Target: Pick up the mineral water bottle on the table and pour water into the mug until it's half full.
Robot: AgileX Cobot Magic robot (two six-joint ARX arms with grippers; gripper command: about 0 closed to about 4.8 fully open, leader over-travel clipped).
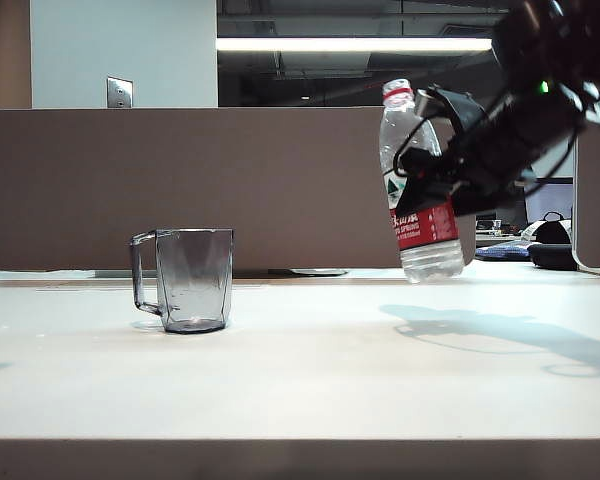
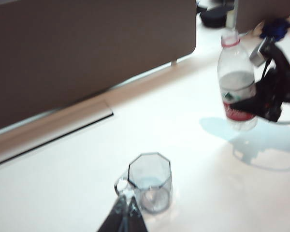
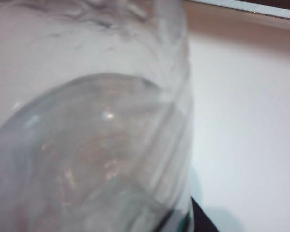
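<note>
A brown partition (image 1: 180,190) stood behind the desk, a wall switch plate (image 1: 120,92) above it. A strip light (image 1: 352,45) glowed overhead. Dark, blurred objects (image 1: 550,245) lay far right.

On the counter (image 1: 300,380), left of the middle: the mug (image 1: 192,280), standing upright. Well to the right, up in the air above the counter: the mineral water bottle (image 1: 412,180), tipped a little, held in the right gripper (image 1: 428,185). High above the counter: the left gripper (image 2: 125,212). Behind it all: a long wall panel (image 1: 180,190).
</note>
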